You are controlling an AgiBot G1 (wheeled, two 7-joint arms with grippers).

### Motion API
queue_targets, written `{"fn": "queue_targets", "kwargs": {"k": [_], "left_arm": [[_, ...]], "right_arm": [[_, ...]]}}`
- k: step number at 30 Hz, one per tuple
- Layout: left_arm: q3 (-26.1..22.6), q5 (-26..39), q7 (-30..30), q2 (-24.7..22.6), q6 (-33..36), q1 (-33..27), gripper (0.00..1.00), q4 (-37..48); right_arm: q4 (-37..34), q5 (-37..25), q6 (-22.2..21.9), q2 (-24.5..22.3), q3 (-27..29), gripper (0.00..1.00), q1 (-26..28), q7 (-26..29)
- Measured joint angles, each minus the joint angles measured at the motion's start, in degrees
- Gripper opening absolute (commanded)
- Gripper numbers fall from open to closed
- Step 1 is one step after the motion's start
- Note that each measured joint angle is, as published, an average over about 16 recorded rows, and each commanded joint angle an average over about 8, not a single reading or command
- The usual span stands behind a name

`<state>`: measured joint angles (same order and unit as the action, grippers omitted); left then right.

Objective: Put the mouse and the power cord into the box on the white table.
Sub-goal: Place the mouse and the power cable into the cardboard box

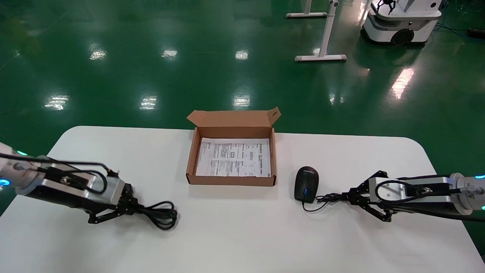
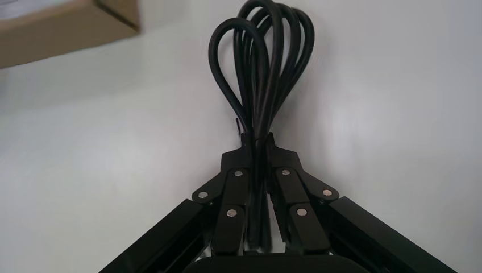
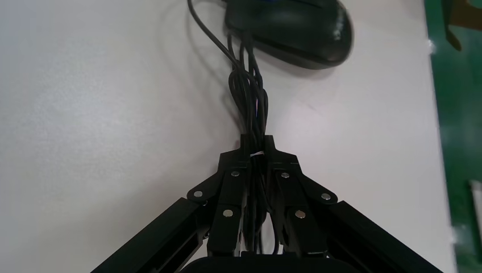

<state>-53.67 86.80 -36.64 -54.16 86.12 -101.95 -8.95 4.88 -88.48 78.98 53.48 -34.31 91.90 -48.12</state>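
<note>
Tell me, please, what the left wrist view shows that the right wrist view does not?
Only the left wrist view shows the thick black coiled power cord pinched between the left gripper fingers, plus a corner of the brown cardboard box. Only the right wrist view shows the small black oval mouse, its thin bundled cable clamped in the right gripper, and green floor past the table edge. Both show the white table.
</note>
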Motion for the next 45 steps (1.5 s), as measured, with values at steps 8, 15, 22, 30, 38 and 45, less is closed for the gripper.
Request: {"fn": "queue_targets", "kwargs": {"k": [8, 15, 22, 30, 38, 45], "left_arm": [[6.4, -9.1, 4.4, 3.8, -1.2, -3.3, 0.0, 3.0], [11.3, -15.9, 8.0, 5.0, -5.0, -8.5, 0.0, 3.2], [14.6, -20.4, 9.9, 2.9, -9.4, -13.6, 0.0, 1.8], [16.6, -23.2, 10.0, 0.3, -10.4, -16.6, 0.0, 0.7], [16.4, -23.0, 10.0, 0.3, -8.7, -17.9, 0.0, 0.6], [15.6, -21.8, 10.3, 1.4, -7.9, -18.7, 0.0, 1.2]], "right_arm": [[0.6, 2.6, 0.7, -0.1, 1.9, 0.0, 5.4, 2.8], [1.4, 5.7, 0.9, 1.7, 4.0, 0.0, 11.6, 6.5], [2.5, 7.7, 0.6, 5.6, 5.4, 0.0, 14.7, 8.3], [3.8, 8.4, -0.4, 11.3, 5.6, 0.0, 13.2, 8.2], [4.7, 8.0, -2.7, 16.8, 5.1, 0.0, 10.2, 7.5], [4.9, 7.0, -5.3, 20.5, 4.2, 0.0, 8.1, 6.5]]}}
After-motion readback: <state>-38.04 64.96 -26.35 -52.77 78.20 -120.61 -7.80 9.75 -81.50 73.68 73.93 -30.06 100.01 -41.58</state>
